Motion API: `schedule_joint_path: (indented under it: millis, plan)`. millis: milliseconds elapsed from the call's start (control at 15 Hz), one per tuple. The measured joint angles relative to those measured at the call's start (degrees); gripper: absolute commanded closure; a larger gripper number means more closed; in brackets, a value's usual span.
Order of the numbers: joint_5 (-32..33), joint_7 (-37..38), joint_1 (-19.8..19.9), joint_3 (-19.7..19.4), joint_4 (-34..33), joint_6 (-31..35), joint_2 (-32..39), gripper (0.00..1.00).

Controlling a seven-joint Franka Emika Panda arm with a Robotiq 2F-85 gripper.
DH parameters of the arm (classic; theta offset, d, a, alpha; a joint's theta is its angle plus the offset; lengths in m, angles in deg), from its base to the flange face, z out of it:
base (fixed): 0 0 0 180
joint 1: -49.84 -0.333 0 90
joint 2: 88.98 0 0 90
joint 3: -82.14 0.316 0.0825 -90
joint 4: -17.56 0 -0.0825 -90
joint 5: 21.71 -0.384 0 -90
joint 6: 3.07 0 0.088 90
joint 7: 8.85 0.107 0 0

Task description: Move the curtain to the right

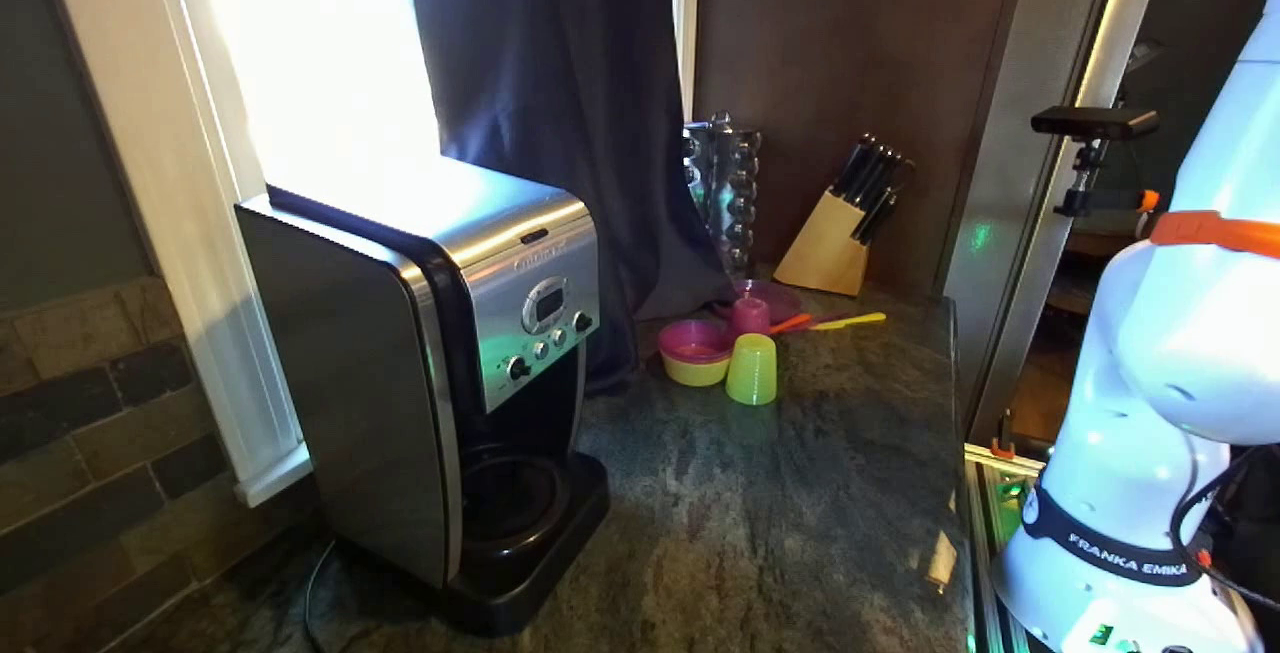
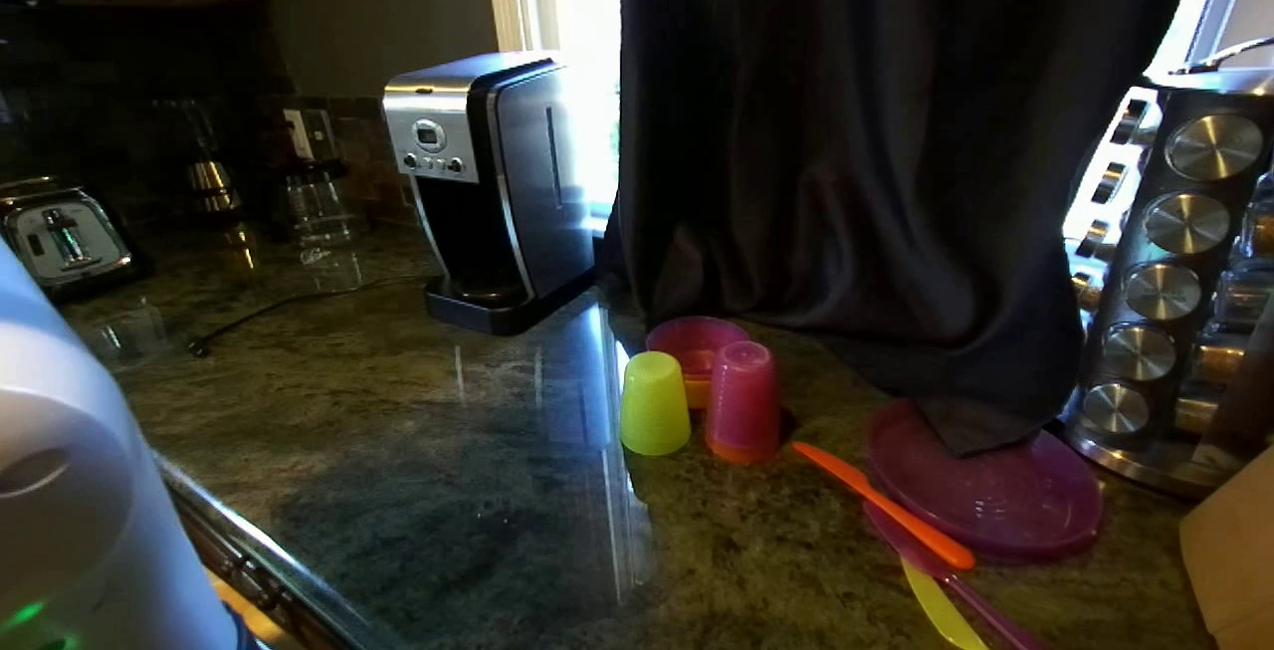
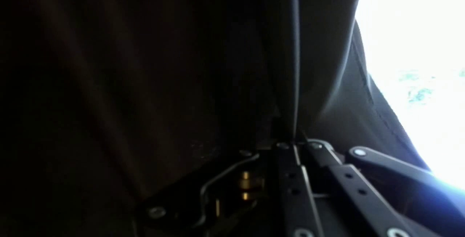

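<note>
A dark curtain (image 2: 856, 132) is hanging between coffee maker (image 2: 528, 162) and spice rack (image 2: 1209, 267).
In the wrist view, the gripper (image 3: 298, 143) is clenching a fold of it in its jaws; in an exterior view, I'm seeing the curtain's lower corner lying over a purple plate (image 2: 1025, 501), the bright window (image 2: 589, 3) glaring past both sides.

Spice rack (image 2: 1184, 222) crowds the curtain (image 2: 856, 132); foreground counter (image 2: 468, 491) is free.
</note>
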Motion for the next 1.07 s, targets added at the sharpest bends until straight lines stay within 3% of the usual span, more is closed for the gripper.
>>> schedule_joint_path:
  millis: [533, 800, 1067]
  plan:
    - [-3.6, 2.2, 4.0, -7.4, 0.7, -3.9, -4.6, 1.0]
    - [-2.5, 4.4, 6.9, -9.0, 1.8, -5.7, -6.0, 0.98]
    - [-2.2, 4.7, 7.4, -9.2, 2.0, -5.7, -6.0, 0.98]
